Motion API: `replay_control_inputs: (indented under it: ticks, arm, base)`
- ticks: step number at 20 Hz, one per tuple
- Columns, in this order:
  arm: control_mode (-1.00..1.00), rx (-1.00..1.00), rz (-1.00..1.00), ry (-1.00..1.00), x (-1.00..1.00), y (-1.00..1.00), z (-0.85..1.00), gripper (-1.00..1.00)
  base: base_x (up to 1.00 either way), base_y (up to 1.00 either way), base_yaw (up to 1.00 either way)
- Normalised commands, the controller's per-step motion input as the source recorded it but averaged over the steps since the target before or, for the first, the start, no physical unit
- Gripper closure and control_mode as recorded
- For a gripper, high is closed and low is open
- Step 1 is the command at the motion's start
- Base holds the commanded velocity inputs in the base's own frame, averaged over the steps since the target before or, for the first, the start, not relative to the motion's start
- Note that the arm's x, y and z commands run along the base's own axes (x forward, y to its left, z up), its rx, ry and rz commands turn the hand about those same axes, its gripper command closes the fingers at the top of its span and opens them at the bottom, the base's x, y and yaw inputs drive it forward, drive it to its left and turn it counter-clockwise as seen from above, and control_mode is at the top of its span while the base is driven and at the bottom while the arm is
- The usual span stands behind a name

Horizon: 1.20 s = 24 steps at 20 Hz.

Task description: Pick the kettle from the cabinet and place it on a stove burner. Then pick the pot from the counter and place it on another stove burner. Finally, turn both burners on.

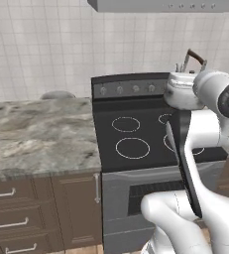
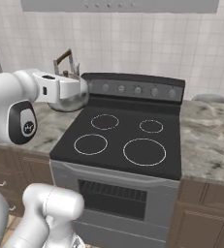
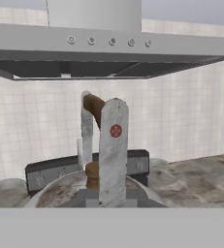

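The small shiny silver kettle (image 2: 69, 99) with its arched brown handle is out of the cabinet and hangs in the air, carried by the white arm's gripper (image 3: 100, 140). The fingers (image 3: 113, 145) are pressed nearly together, pinching the handle's flat metal side low down, as the hand view shows. From the right base view the kettle sits just off the left edge of the black glass-top stove (image 2: 120, 167), above the grey-brown veined marble tabletop (image 2: 40, 127) beside it, and no burner ring is under it yet. So the first pick looks done and the first placement is still to come; the pot, the second burner and the row of grey round knobs (image 2: 137, 90) on the stove's raised back panel all remain.

All four burner rings on the stove are bare, so there is free room to set the kettle down. The back panel rises behind the rear rings, and the grey range hood (image 3: 108, 46) hangs above the stove, which limits how high and how far back the kettle can travel.
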Motion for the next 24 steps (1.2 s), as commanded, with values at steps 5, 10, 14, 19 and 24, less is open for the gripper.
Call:
replay_control_inputs:
  ticks: [5, 10, 14, 19, 24]
  arm:
    - [1.0, 0.0, 0.0, 0.0, 0.0, 0.0, 0.0, 1.0]
    - [1.0, 0.0, 0.0, 0.0, 0.0, 0.0, 0.0, 1.0]
    - [1.0, 0.0, 0.0, 0.0, 0.0, 0.0, 0.0, 1.0]
    - [1.0, 0.0, 0.0, 0.0, 0.0, 0.0, 0.0, 1.0]
    - [1.0, 0.0, 0.0, 0.0, 0.0, 0.0, 0.0, 1.0]
  base:
    - [0.45, 0.16, 0.0]
    - [0.44, 0.23, 0.0]
    - [0.35, 0.15, 0.0]
    - [0.34, 0.15, 0.0]
    - [0.34, 0.13, 0.0]
